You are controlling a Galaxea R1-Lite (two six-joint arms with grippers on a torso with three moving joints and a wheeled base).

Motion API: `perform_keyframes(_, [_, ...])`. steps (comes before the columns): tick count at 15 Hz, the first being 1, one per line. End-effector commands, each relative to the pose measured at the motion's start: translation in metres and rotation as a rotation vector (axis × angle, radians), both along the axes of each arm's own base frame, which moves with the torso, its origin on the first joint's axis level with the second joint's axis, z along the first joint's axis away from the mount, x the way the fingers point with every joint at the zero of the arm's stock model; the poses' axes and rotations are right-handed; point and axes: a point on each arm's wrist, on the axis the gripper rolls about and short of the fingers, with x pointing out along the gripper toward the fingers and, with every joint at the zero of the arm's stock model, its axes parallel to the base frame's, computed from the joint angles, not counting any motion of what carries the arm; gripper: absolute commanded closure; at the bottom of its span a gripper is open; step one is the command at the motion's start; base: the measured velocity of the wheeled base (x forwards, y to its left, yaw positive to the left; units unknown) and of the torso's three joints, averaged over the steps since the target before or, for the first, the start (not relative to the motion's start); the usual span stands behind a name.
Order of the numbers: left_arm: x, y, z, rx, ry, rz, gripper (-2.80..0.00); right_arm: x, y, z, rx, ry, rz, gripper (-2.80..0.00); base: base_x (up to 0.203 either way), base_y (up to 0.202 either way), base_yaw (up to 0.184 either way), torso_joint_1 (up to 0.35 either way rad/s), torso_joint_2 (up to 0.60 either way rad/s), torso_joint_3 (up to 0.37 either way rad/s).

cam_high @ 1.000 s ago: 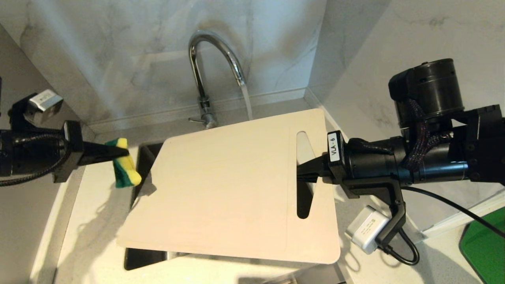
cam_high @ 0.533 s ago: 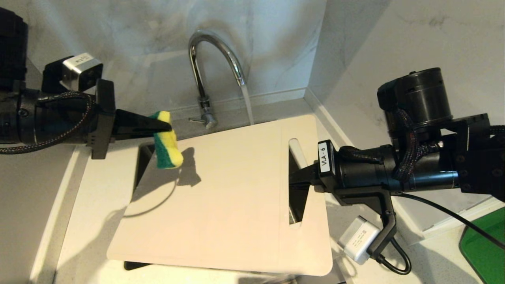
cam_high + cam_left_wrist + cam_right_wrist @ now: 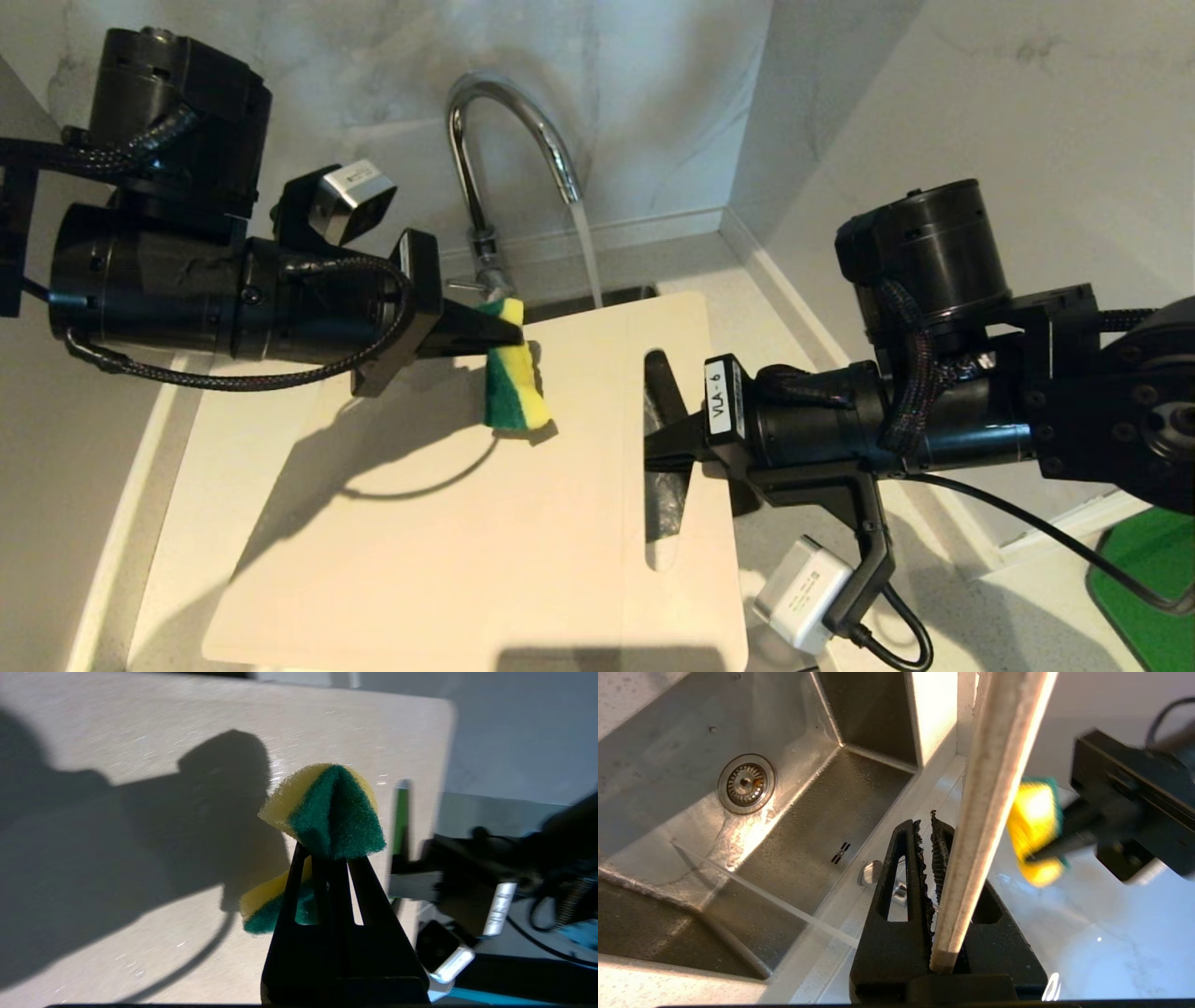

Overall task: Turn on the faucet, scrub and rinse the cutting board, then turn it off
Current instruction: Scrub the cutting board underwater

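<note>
The chrome faucet (image 3: pixel 485 140) runs, and its stream (image 3: pixel 586 252) falls just past the far edge of the cream cutting board (image 3: pixel 448 532). The board hangs tilted over the sink. My right gripper (image 3: pixel 658 443) is shut on the strip beside its handle slot (image 3: pixel 661 523). In the right wrist view the board's edge (image 3: pixel 994 779) stands between that gripper's (image 3: pixel 936 826) jaws. My left gripper (image 3: pixel 509 334) is shut on a yellow-and-green sponge (image 3: pixel 512 387) over the board's far middle. The sponge's lower end meets its shadow on the board. The left wrist view shows the sponge (image 3: pixel 327 807) pinched at the left gripper (image 3: pixel 327 851).
The steel sink (image 3: pixel 859 788) with its drain (image 3: pixel 746 783) lies under the board. Marble walls close the corner behind and to the right. Pale counter (image 3: pixel 140 523) runs along the left. A green object (image 3: pixel 1148 579) sits at the right edge.
My left arm has swung right with the sponge, from beside the sink to over the board's far middle. The right gripper has carried the board left and nearer to me.
</note>
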Motion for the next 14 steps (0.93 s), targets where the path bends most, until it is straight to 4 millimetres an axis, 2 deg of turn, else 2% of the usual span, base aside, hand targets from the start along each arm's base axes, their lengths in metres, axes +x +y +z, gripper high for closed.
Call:
perform_keyframes(1, [0.006,0.008,-0.015,0.033,0.038,0.030,0.00,0.001,0.000,-0.002,-0.006,-0.004,0.009,0.00,0.000,0.000,0.000,0.000,0.00,0.000])
perform_keyframes(5, [0.007,0.032,-0.044,0.115,0.070,0.069,0.00,0.001,0.000,-0.001,-0.001,-0.005,0.005,0.00,0.000,0.000,0.000,0.000,0.00,0.000])
perform_keyframes(14, [0.002,0.080,-0.096,0.149,0.084,0.168,0.00,0.002,-0.002,0.000,0.002,-0.008,-0.003,0.00,0.000,0.000,0.000,0.000,0.00,0.000])
